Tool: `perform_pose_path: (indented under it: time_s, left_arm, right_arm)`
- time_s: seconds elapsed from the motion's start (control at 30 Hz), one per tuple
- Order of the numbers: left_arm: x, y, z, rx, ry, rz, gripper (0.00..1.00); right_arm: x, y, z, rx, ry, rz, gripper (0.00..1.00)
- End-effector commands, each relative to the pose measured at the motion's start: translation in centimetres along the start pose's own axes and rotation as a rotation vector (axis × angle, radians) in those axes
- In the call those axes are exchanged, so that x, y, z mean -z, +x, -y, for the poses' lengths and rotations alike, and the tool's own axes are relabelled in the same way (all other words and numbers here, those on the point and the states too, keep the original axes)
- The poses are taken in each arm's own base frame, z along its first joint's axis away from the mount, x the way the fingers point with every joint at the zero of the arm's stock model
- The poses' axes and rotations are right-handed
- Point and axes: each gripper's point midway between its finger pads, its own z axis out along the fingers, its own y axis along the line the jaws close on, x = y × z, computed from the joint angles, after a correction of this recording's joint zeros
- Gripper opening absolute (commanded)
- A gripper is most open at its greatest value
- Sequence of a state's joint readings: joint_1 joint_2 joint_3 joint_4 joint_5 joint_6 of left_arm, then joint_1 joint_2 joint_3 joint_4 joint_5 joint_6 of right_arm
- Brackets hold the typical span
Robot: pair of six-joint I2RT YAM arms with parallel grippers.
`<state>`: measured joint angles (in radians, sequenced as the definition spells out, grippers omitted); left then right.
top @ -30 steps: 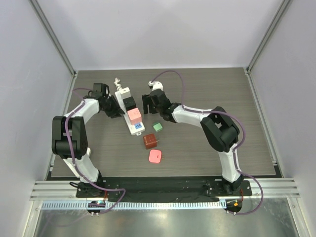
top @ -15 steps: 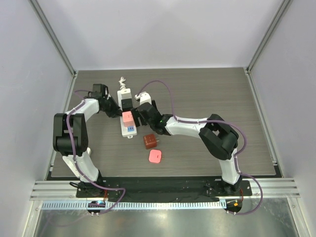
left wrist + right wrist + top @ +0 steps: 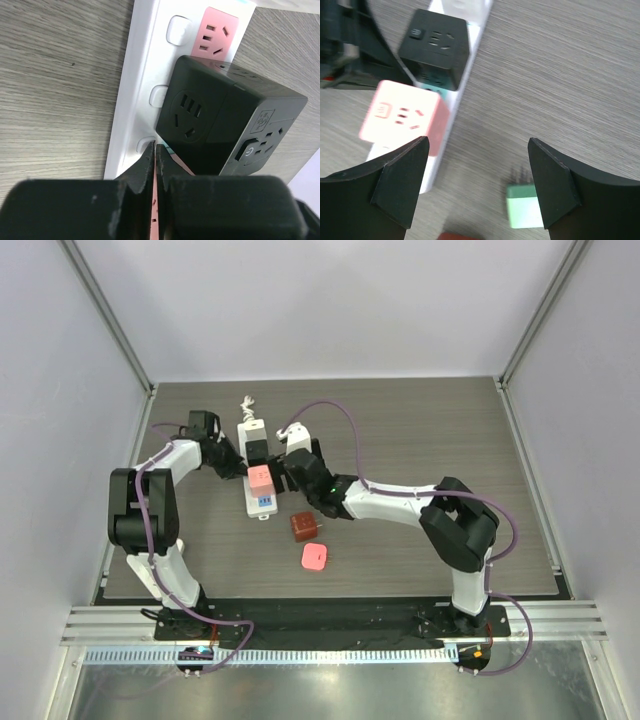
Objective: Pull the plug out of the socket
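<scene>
Top view, socket point(image 3: 251, 432): it is lying in the upper middle of the wooden table point(image 3: 450, 440), running up and down the frame.
Top view, plugs: a black plug point(image 3: 261, 449) and a pink plug point(image 3: 261, 477) are sitting on the socket, the black one higher in the frame.
Top view, left claw point(image 3: 238, 468): it is reaching to the socket's left edge.
Top view, right claw point(image 3: 282, 478): it is hovering just right of the pink plug.
Top view, loose cubes: a dark red cube point(image 3: 304, 527) and a pink cube point(image 3: 314, 557) are lying lower in the frame, apart from the socket.
Left wrist, left claw point(image 3: 156, 165): it is clenched, with the fingers pressing together at the edge of the socket point(image 3: 145, 75), just beside the black plug point(image 3: 225, 125).
Right wrist, right claw point(image 3: 475, 185): it is released, with the jaws standing wide apart.
Right wrist, surroundings: the black plug point(image 3: 436, 47) and the pink plug point(image 3: 402, 120) are sitting on the socket point(image 3: 475, 35) at the upper left, and a green cube point(image 3: 522, 205) is lying at the lower right.
</scene>
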<state>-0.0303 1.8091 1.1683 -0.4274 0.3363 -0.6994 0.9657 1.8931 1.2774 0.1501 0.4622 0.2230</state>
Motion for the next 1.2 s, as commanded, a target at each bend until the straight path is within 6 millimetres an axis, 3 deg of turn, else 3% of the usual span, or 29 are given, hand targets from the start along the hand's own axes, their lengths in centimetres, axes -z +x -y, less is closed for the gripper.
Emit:
perform_pose_path:
  time_s: [0.0, 0.17, 0.3, 0.53, 0.57, 0.8, 1.17]
  left_arm:
    - [-0.3, -0.2, -0.4, 0.003, -0.021, -0.003, 0.02]
    - [-1.4, 1.0, -0.1, 0.067, 0.031, -0.036, 0.0]
    - [-1.7, 1.1, -0.1, 0.078, 0.036, -0.041, 0.0]
    - [-1.7, 1.1, -0.1, 0.085, 0.04, -0.038, 0.0]
    - [-1.6, 1.1, 0.0, 0.085, 0.043, -0.039, 0.0]
    - [-1.6, 1.1, 0.1, 0.089, 0.049, -0.037, 0.0]
    - [-1.7, 1.2, -0.1, 0.094, 0.039, -0.04, 0.0]
  right_arm:
    - [1.8, -4.6, -1.8, -0.059, -0.041, 0.137, 0.86]
    - [2.4, -4.6, -4.2, -0.063, -0.123, 0.147, 0.92]
    - [2.6, -4.6, -4.9, -0.097, -0.146, 0.144, 0.96]
    - [1.4, -3.4, -6.9, -0.13, -0.175, 0.09, 1.0]
    - [1.0, -2.4, -6.9, -0.12, -0.163, 0.064, 1.0]
    - [0.0, -1.7, -8.0, -0.105, -0.168, 0.036, 1.0]
    - [-2.1, 0.5, -7.9, -0.046, -0.104, -0.012, 0.96]
